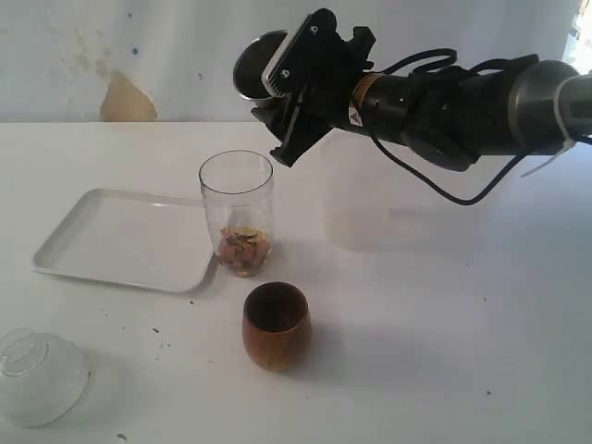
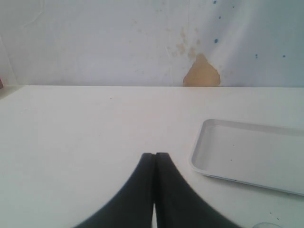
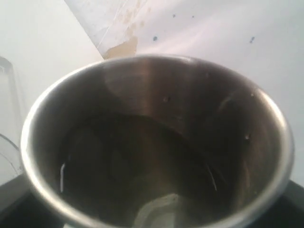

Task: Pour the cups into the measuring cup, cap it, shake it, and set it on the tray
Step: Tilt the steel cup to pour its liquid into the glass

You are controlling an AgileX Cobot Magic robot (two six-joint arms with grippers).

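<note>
My right gripper (image 1: pixel 282 81) is shut on the brushed-steel tumbler (image 1: pixel 255 63), holding it tipped on its side in the air above the measuring cup (image 1: pixel 237 211). The tumbler (image 3: pixel 156 142) fills the right wrist view, and its inside looks dark. The clear measuring cup stands upright and uncapped, with brown and yellowish bits at its bottom. The brown wooden cup (image 1: pixel 276 326) stands upright in front of it. The white tray (image 1: pixel 120 239) lies just left of the measuring cup, touching or almost touching it. My left gripper (image 2: pixel 154 155) is shut on nothing, held well above the table.
A frosted whitish cup (image 1: pixel 356 205) stands right of the measuring cup, under my right arm. A clear domed piece (image 1: pixel 37 375) lies at the front left corner of the table. A wall with a brown patch (image 1: pixel 127 100) runs behind the table.
</note>
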